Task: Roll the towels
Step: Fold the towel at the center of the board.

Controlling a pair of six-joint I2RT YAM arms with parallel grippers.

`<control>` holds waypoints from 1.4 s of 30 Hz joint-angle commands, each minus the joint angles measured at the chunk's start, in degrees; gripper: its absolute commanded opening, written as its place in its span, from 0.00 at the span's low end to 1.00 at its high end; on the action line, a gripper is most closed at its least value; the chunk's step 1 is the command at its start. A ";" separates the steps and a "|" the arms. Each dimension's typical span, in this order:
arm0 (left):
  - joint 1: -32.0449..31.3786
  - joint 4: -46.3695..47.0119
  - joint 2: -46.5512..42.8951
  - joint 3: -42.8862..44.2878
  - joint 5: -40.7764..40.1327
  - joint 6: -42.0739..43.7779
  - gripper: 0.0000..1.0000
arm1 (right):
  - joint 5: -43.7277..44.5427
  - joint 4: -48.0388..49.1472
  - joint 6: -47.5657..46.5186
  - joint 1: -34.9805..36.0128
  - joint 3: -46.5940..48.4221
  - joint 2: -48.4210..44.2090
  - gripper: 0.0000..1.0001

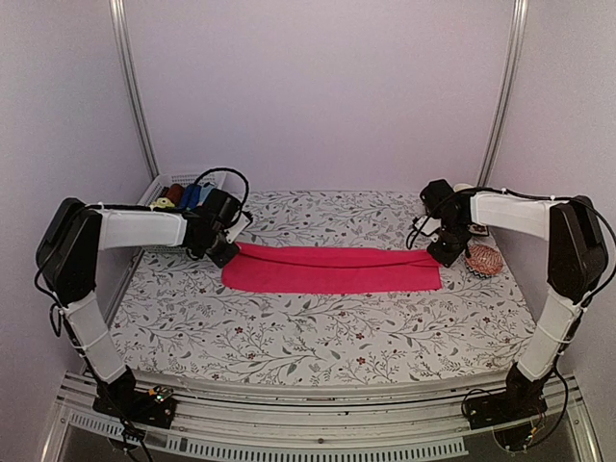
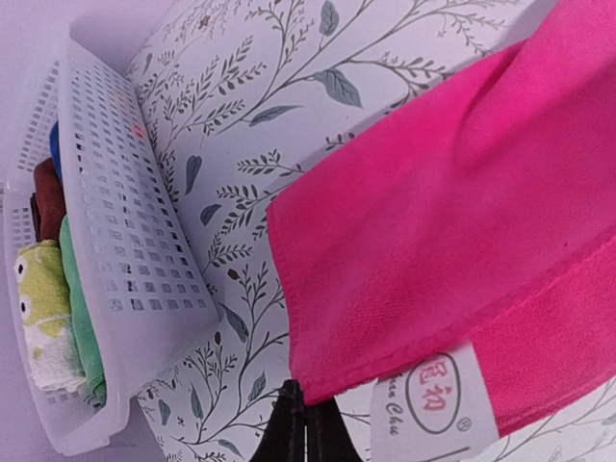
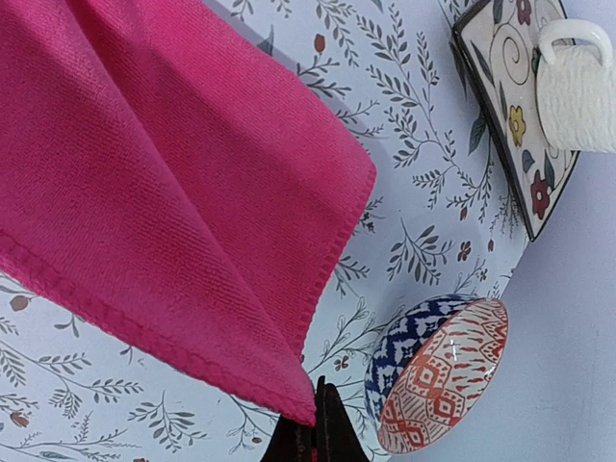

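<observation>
Pink towel (image 1: 332,269) folded, yellow towel (image 2: 38,294) half-hidden in basket (image 2: 135,221)

- Pink towel (image 2: 462,192) runs off the left wrist view's right edge.
- Dark red cloth (image 2: 46,197), far left, is mostly hidden behind the basket (image 2: 135,241) wall.
- White mug (image 3: 577,91) is cut by the right wrist view's right edge.
</observation>
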 commanded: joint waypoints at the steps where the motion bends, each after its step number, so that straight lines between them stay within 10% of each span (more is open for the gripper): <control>1: -0.65 -4.01 -2.82 -1.25 2.41 -1.59 0.00 | -2.04 -2.18 0.98 1.01 -1.59 -2.33 0.02; 42: -2.80 -9.07 -2.67 -7.04 3.50 -4.92 0.00 | 2.85 1.70 -1.36 4.06 -10.60 -2.35 0.02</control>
